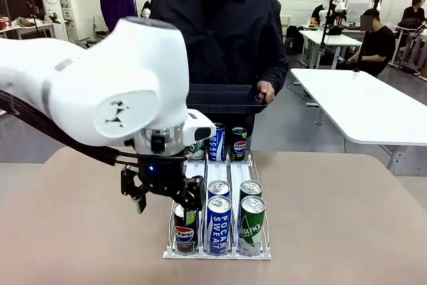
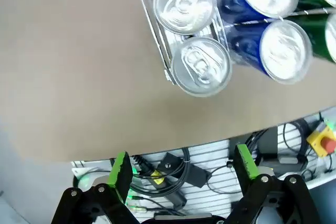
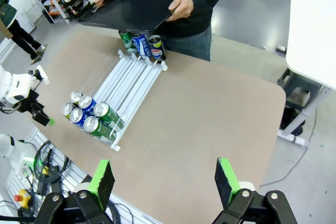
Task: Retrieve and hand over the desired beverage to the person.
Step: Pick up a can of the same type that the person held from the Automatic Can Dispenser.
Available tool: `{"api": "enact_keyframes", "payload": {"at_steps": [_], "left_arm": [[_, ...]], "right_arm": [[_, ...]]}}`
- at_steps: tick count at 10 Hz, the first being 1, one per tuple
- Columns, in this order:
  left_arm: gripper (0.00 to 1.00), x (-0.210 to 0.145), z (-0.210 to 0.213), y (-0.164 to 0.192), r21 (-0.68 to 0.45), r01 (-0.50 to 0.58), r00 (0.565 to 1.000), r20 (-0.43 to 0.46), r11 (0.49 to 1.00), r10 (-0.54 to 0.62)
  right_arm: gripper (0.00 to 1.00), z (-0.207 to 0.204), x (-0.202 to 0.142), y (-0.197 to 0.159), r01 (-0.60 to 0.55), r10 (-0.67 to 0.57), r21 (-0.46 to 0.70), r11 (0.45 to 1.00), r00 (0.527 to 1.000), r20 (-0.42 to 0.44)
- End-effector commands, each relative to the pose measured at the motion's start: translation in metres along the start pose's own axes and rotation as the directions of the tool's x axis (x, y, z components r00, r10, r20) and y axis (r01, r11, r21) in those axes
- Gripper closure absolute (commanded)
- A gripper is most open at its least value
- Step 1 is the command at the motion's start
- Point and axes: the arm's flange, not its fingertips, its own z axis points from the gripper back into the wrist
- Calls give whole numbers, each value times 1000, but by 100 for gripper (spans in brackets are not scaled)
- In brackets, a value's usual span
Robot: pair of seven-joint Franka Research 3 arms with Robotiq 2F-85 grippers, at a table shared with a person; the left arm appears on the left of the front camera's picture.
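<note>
Left claw (image 2: pixel 182 158) spread by front Pepsi can (image 1: pixel 185 231), right claw (image 3: pixel 164 169) spread, black tray (image 1: pixel 227 98) held beyond rack (image 1: pixel 217 255)

The desk (image 1: pixel 347 218) is tan, the rack (image 1: pixel 237 173) white, the blue can (image 1: pixel 219 226) bears white lettering, the green can (image 1: pixel 251 226) white script, the black can (image 1: pixel 184 237) a red, white and blue roundel, the person (image 1: pixel 220 31) wears dark blue-black, the tray (image 1: pixel 223 98) is black, and the left claw (image 2: pixel 182 163) is black with green pads (image 2: pixel 119 171).
</note>
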Motion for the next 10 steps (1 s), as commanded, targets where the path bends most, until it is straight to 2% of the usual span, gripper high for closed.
{"api": "enact_keyframes", "payload": {"at_steps": [1, 4, 10], "left_arm": [[0, 12, -13, -12, 34, -92, 995, 37, 995, 90], [0, 21, -27, -11, -3, -180, 983, 45, 984, 179], [0, 42, -48, -13, -15, -213, 969, 123, 977, 213]], "right_arm": [[0, 0, 0, -1, -10, 10, 23, 1000, 1000, 4], [0, 0, 0, -1, -10, 10, 23, 1000, 1000, 4], [0, 0, 0, -1, -10, 10, 23, 1000, 1000, 4]]}}
